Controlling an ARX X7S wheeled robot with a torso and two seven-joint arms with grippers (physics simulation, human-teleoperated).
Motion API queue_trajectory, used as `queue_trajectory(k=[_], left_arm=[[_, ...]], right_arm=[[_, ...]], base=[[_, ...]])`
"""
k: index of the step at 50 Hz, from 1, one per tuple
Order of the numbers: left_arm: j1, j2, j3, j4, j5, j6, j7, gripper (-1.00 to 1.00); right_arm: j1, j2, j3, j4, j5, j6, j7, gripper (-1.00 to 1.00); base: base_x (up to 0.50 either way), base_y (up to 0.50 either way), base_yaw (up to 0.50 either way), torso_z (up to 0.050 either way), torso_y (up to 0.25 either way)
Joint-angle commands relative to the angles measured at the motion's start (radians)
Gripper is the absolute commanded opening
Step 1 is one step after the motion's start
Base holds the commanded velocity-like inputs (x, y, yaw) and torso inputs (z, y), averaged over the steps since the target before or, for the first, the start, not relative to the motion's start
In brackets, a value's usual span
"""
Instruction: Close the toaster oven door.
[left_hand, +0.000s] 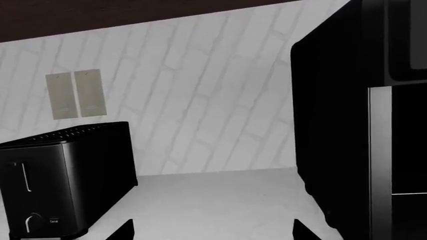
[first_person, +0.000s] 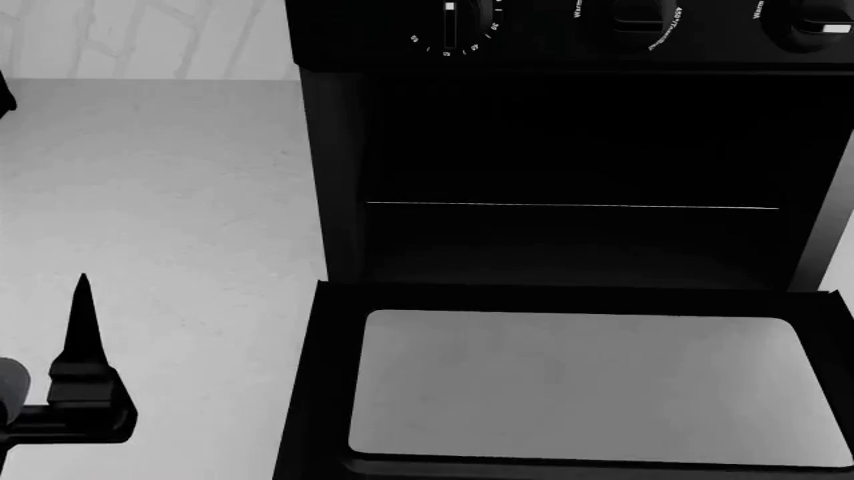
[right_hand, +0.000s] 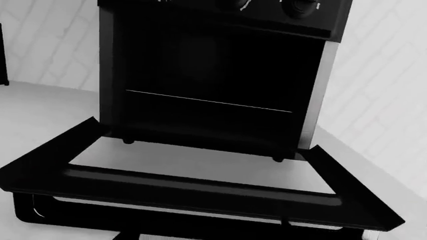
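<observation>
The toaster oven (first_person: 574, 130) is a black box with dials along its top front and a dark cavity crossed by a wire rack. The toaster oven door (first_person: 587, 385) lies open and flat in front of it, pale glass pane facing up. In the right wrist view the door (right_hand: 200, 167) fills the frame, with its black bar handle (right_hand: 167, 220) on the near edge. My right gripper (right_hand: 213, 236) is open, just in front of and below that handle. My left gripper (left_hand: 213, 235) is open and empty over the counter, left of the oven. One of its fingers (first_person: 80, 330) shows in the head view.
A black two-slot toaster (left_hand: 67, 175) stands on the white counter (left_hand: 220, 200) left of the oven's side wall (left_hand: 333, 125). A white tiled wall (left_hand: 200, 100) with a pale switch plate (left_hand: 77, 94) runs behind.
</observation>
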Motion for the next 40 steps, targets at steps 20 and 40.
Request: queue_trajectory(k=[20,40], left_arm=[[-0.012,-0.012,0.016,-0.008,-0.008,-0.001,-0.01,1.0],[-0.001,-0.018,0.015,-0.025,-0.02,0.023,-0.019,1.0]], right_arm=[[0.011,0.035,-0.001,0.047,0.083,0.019,0.055,1.0],[0.089,0.086,-0.03,0.075,0.093,0.095,0.098,1.0]], base=[[0.0,0.0,0.0,0.0,0.0],[0.0,0.0,0.0,0.0,0.0]])
